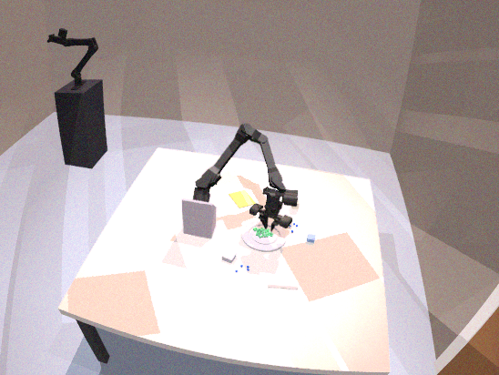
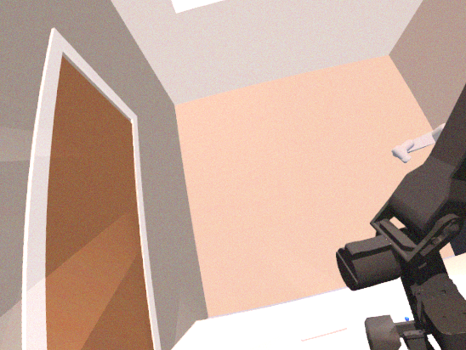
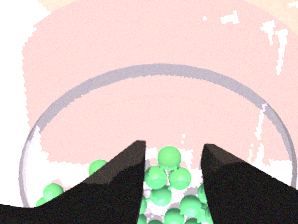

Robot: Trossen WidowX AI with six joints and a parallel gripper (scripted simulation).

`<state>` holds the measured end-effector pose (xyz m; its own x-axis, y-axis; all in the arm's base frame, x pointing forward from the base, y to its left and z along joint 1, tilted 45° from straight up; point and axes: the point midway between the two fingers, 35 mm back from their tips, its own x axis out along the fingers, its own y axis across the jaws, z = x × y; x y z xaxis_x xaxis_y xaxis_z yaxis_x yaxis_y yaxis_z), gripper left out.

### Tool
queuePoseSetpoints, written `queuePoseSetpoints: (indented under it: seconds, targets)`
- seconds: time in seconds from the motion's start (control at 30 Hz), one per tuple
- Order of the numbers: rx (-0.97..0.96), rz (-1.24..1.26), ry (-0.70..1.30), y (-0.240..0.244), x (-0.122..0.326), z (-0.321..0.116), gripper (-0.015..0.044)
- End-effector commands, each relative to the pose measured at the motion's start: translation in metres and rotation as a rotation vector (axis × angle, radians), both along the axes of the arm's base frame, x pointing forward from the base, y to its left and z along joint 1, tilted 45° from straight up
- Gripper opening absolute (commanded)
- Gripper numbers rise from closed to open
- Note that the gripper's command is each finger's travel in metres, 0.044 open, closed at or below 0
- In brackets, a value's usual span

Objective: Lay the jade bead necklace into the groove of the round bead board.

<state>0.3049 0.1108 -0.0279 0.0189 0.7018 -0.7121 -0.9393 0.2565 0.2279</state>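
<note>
The claw (image 1: 269, 228) (image 2: 421, 340) (image 3: 173, 152) is hovering, its fingers narrowly parted, over the jade bead necklace (image 1: 261, 233) (image 3: 161, 196), which is lying bunched in the pale round dish (image 1: 251, 244) (image 3: 160, 69), right of the grey panel (image 1: 198, 219).

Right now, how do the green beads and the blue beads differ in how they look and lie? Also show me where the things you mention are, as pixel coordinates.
The green beads (image 1: 262, 233) (image 3: 169, 157) look larger than the blue beads (image 1: 248, 268). The green beads are bunched together on the round dish (image 1: 249, 244) (image 3: 160, 69), while the blue beads lie loose on the table (image 1: 205, 314), in small scattered groups. Both kinds are small and round.
</note>
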Motion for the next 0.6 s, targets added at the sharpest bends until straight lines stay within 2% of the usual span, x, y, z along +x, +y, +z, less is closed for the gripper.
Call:
queuePoseSetpoints:
  seconds: [0.0, 0.57]
  targets:
    - [0.0, 0.0, 0.0, 0.0, 0.0001, 0.0001, 0.01]
    - [0.0, 0.0, 0.0, 0.0, 0.0001, 0.0001, 0.0]
